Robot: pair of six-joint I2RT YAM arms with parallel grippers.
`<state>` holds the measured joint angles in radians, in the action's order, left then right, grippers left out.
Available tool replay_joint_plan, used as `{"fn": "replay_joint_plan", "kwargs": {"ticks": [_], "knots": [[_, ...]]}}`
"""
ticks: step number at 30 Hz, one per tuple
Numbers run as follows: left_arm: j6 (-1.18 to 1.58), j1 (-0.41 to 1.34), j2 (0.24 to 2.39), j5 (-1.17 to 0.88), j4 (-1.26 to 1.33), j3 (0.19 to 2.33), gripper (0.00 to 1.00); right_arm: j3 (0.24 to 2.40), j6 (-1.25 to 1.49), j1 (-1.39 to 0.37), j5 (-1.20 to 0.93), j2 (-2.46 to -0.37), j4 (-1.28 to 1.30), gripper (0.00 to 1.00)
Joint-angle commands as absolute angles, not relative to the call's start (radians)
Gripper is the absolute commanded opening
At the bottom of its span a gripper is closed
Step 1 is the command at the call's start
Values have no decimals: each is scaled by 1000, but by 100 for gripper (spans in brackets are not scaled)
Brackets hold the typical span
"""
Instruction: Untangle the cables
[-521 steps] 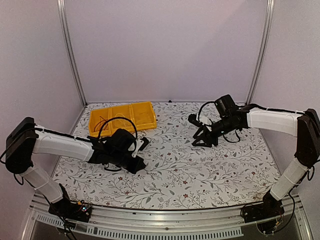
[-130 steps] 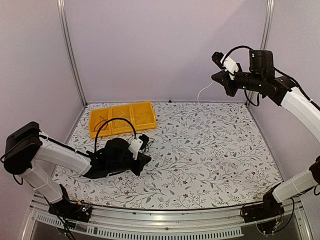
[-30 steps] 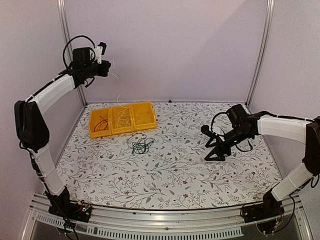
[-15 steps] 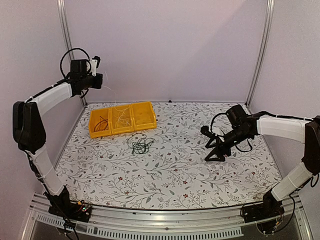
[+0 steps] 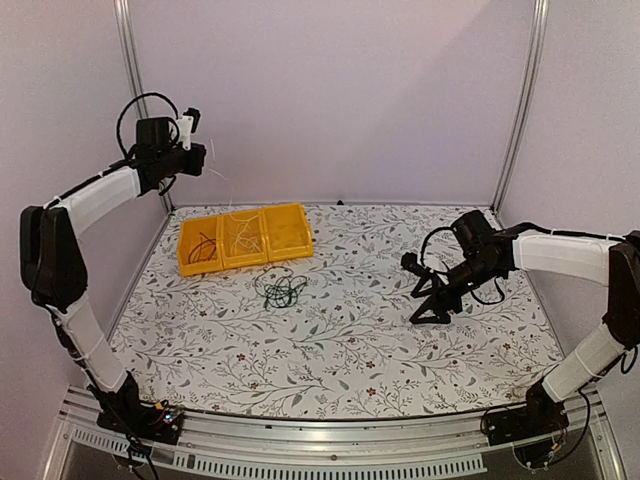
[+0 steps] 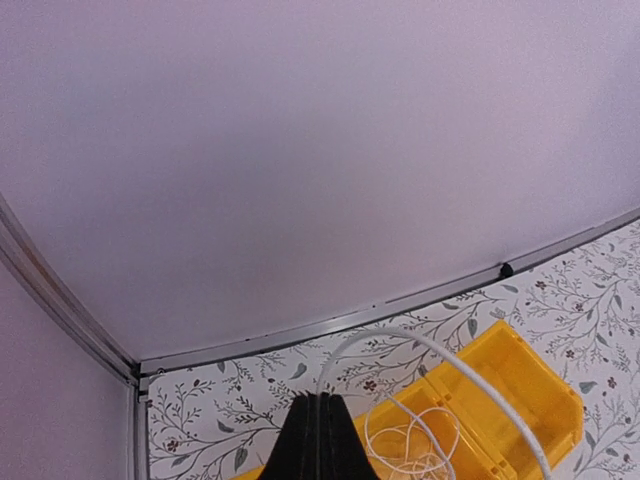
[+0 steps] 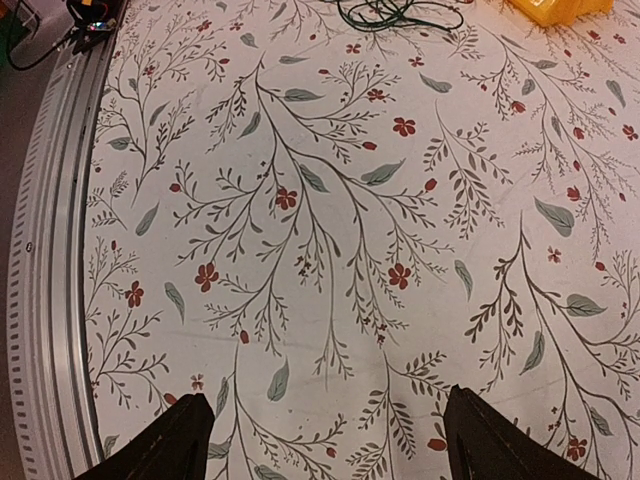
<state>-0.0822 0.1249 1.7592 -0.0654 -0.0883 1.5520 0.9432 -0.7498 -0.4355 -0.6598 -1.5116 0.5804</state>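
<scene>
My left gripper (image 5: 202,160) is raised high at the back left, shut on a thin white cable (image 6: 455,362). The cable arcs from the fingertips down into the middle compartment of the yellow tray (image 5: 290,240), where its coil (image 5: 240,235) lies. A thin black cable (image 5: 203,248) sits in the tray's left compartment. A small dark tangle of cables (image 5: 280,290) lies on the table just in front of the tray, also visible as the tangle (image 7: 400,12) at the top of the right wrist view. My right gripper (image 5: 418,290) hovers low over the table's right side, open and holding nothing.
The yellow tray (image 6: 520,390) stands near the back wall, at the left. Metal frame posts (image 5: 135,100) rise at both back corners. A metal rail (image 7: 45,250) runs along the table's near edge. The patterned cloth (image 5: 340,350) covers the table.
My left arm has risen and shifted left with the white cable, whose hanging length has settled into the tray. The right arm has also moved.
</scene>
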Motion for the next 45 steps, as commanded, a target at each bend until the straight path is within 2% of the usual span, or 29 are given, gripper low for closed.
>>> {"fn": "replay_joint_plan", "kwargs": {"ticks": [1, 15, 20, 29, 45], "knots": [[-73, 184, 1833, -175, -90, 1559, 0, 966, -762, -434, -653, -1522, 597, 84], [21, 267, 2026, -238, -156, 1573, 0, 965, -770, -434, -641, -1529, 608, 84], [25, 268, 2053, -192, -202, 1573, 0, 965, -775, -434, -640, -1531, 614, 84], [2, 261, 2053, 45, -279, 1581, 0, 968, -781, -434, -641, -1536, 623, 83], [-49, 303, 2176, -3, -304, 1639, 0, 969, -783, -434, -640, -1539, 632, 83]]}}
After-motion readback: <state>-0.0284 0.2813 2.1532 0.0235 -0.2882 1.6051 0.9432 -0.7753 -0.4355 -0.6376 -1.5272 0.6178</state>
